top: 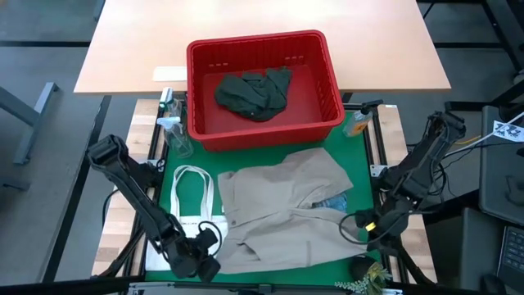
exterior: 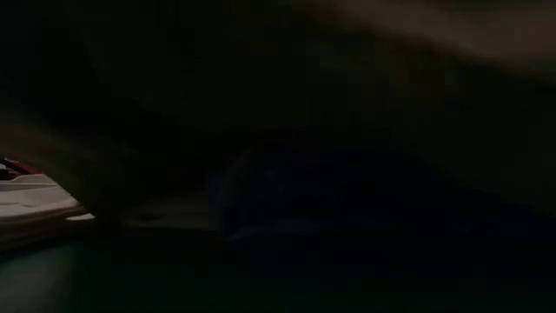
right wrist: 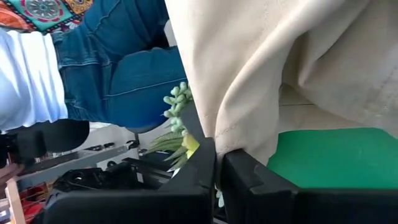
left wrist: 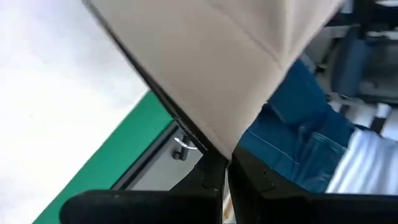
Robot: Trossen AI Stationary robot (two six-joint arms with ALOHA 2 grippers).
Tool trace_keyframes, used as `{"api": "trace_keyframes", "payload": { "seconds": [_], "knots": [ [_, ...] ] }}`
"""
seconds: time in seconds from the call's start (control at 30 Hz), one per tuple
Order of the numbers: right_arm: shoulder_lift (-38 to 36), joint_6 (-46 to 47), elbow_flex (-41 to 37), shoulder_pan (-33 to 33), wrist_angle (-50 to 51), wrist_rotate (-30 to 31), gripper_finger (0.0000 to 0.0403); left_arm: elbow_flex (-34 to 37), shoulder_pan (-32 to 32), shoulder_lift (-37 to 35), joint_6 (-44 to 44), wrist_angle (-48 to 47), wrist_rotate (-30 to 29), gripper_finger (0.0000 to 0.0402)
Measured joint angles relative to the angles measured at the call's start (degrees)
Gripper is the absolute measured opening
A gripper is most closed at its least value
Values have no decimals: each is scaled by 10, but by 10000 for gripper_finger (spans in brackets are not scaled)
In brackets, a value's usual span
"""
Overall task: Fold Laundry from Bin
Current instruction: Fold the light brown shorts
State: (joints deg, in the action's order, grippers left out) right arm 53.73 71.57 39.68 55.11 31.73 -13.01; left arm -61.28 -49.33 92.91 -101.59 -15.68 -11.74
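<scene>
A beige garment (top: 286, 213) lies spread on the green mat (top: 360, 164), in front of the red bin (top: 327, 65). A dark green garment (top: 254, 92) rests crumpled on the bin's floor. My left gripper (top: 205, 264) is at the beige garment's near left corner and is shut on it. My right gripper (top: 354, 223) is at the garment's near right edge, also shut on it. In the low view, dark cloth close to the camera hides nearly everything. My left gripper pinches the beige garment's near left corner (left wrist: 225, 144) between its two fingers, slanting down from the table's left near side. The cloth rises from the fingers in a taut point, off the mat there. My right gripper pinches a stitched edge (right wrist: 217, 134) at the garment's near right side between its two fingers, slanting down from the table's right. The cloth stands in folds above the fingers, and the rest lies on the mat.
A flat white tote bag (top: 192, 205) lies on the mat left of the beige garment. A spray bottle (top: 173, 131) stands left of the bin and a small orange thing (top: 358, 123) right of it. A small plant (top: 366, 277) sits at the near right. A person in jeans (right wrist: 118, 68) sits beyond the near edge.
</scene>
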Motion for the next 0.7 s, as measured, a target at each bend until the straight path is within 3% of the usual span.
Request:
{"api": "trace_keyframes", "payload": {
  "seconds": [0.13,0.3,0.53,0.7],
  "knots": [
    [16,0,0,0,-5,-7,17,0,2,29,-35,1,41,14],
    [26,1,0,1,1,-21,36,0,-1,52,-48,-5,80,51],
    [30,-9,0,0,10,-22,101,0,5,55,-30,-4,69,110],
    [24,-59,0,-27,18,-97,119,0,20,55,6,0,28,121]
  ]
}}
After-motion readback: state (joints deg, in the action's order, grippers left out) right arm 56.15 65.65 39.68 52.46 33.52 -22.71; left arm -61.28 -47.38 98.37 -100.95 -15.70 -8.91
